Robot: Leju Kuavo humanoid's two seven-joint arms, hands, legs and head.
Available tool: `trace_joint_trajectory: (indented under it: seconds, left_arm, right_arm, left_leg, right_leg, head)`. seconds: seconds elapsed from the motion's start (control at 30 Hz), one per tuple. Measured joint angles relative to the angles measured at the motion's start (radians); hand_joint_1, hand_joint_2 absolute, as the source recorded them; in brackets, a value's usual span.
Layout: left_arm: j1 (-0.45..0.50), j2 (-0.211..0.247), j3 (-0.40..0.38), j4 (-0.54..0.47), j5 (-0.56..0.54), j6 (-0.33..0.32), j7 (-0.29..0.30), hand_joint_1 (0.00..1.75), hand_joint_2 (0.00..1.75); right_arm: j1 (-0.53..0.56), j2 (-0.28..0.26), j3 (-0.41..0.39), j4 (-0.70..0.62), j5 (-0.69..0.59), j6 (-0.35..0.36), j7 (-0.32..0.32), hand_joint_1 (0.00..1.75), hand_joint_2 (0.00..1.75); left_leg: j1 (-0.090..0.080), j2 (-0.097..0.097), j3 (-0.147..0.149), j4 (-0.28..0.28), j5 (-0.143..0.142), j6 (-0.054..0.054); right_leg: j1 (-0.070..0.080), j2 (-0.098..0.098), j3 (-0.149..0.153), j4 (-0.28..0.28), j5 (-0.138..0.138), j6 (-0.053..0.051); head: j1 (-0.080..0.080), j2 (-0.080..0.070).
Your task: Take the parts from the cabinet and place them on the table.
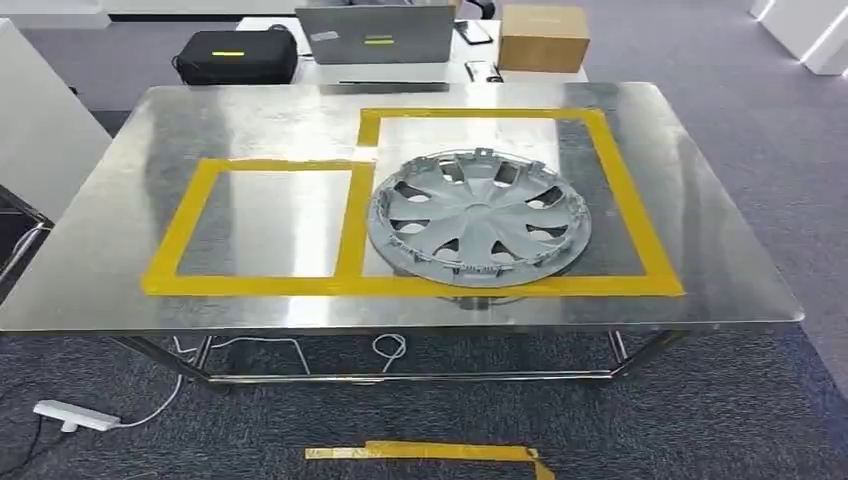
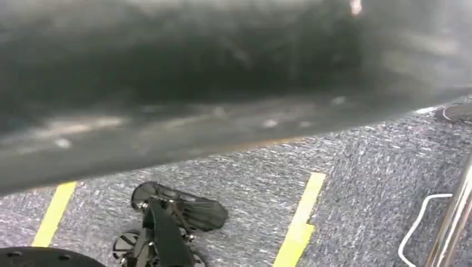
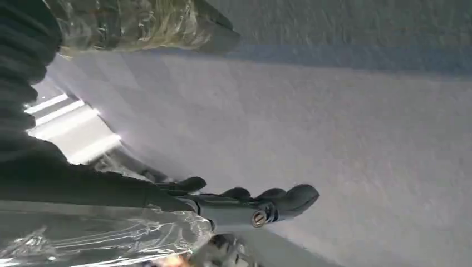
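A silver-grey wheel cover [image 1: 478, 215] lies flat on the steel table [image 1: 700, 270], inside the right one of two yellow-taped rectangles. Its near rim overlaps the front tape line. The left taped rectangle [image 1: 265, 220] holds nothing. In the right wrist view my right hand [image 3: 245, 203] is spread above the grey carpet. Its dark fingers [image 3: 289, 197] are stretched out and its thumb [image 3: 139, 25], wrapped in clear film, stands far from them. Nothing is in that hand.
Behind the steel table, a second table holds a black case [image 1: 236, 56], a laptop [image 1: 375, 32] and a cardboard box [image 1: 543, 37]. A white power strip [image 1: 75, 415] and a yellow tape strip [image 1: 430, 452] lie on the carpet. A white panel [image 1: 40, 130] stands at the left.
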State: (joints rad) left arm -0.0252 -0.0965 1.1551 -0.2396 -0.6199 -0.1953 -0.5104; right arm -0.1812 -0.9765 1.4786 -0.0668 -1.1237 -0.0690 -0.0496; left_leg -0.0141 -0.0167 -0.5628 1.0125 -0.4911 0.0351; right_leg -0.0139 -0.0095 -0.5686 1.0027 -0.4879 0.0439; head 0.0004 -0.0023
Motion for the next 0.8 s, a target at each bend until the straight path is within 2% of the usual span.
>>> trace_joint_trajectory:
  seconds: [0.13, 0.27, 0.33, 0.5, 0.67, 0.8]
  left_arm:
    - [0.002, -0.001, 0.004, 0.0, -0.005, 0.005, 0.005, 0.0, 0.0]
    - [0.001, -0.003, 0.013, 0.0, -0.002, 0.011, 0.008, 0.0, 0.0]
    - [0.001, -0.003, 0.019, 0.0, -0.002, 0.011, 0.008, 0.0, 0.0]
    - [0.001, -0.003, 0.028, 0.0, -0.002, 0.01, 0.008, 0.0, 0.0]
    - [0.001, -0.003, 0.035, 0.0, -0.003, 0.006, 0.008, 0.0, 0.0]
    - [0.001, -0.003, 0.037, -0.003, -0.003, 0.005, 0.008, 0.0, 0.0]
  right_arm:
    - [0.072, 0.136, -0.027, 0.012, -0.038, -0.033, 0.005, 0.0, 1.75]
    - [0.087, 0.257, -0.054, 0.024, -0.083, -0.188, -0.022, 0.0, 1.75]
    - [0.089, 0.309, -0.059, 0.026, -0.088, -0.208, -0.023, 0.0, 1.75]
    - [0.089, 0.372, -0.074, 0.033, -0.101, -0.222, -0.035, 0.0, 1.75]
    - [0.082, 0.462, -0.099, 0.037, -0.149, -0.344, -0.09, 0.0, 1.75]
    - [0.074, 0.5, -0.107, 0.039, -0.157, -0.362, -0.104, 0.0, 1.75]
  left_leg:
    - [0.001, 0.001, 0.0, 0.0, -0.001, -0.001]
    - [0.003, 0.006, 0.001, 0.0, -0.003, -0.004]
    - [0.002, 0.007, 0.004, 0.0, -0.002, -0.005]
    - [0.003, 0.007, 0.004, 0.0, -0.002, -0.005]
    - [0.003, 0.008, 0.004, 0.0, -0.002, -0.005]
    - [0.002, 0.007, 0.004, 0.0, -0.002, -0.005]
  right_leg:
    - [0.001, 0.002, 0.0, 0.0, -0.001, -0.001]
    - [0.003, 0.008, 0.0, 0.0, -0.001, -0.002]
    - [0.002, 0.008, 0.0, 0.0, -0.001, -0.002]
    - [0.002, 0.008, 0.002, 0.0, -0.001, -0.002]
    - [0.002, 0.008, 0.002, 0.0, -0.001, -0.002]
    - [0.002, 0.008, 0.002, 0.0, -0.001, -0.002]
  head:
    - [0.002, 0.0]
    - [0.002, 0.0]
    - [0.002, 0.0]
    - [0.002, 0.0]
    - [0.002, 0.0]
    - [0.002, 0.0]
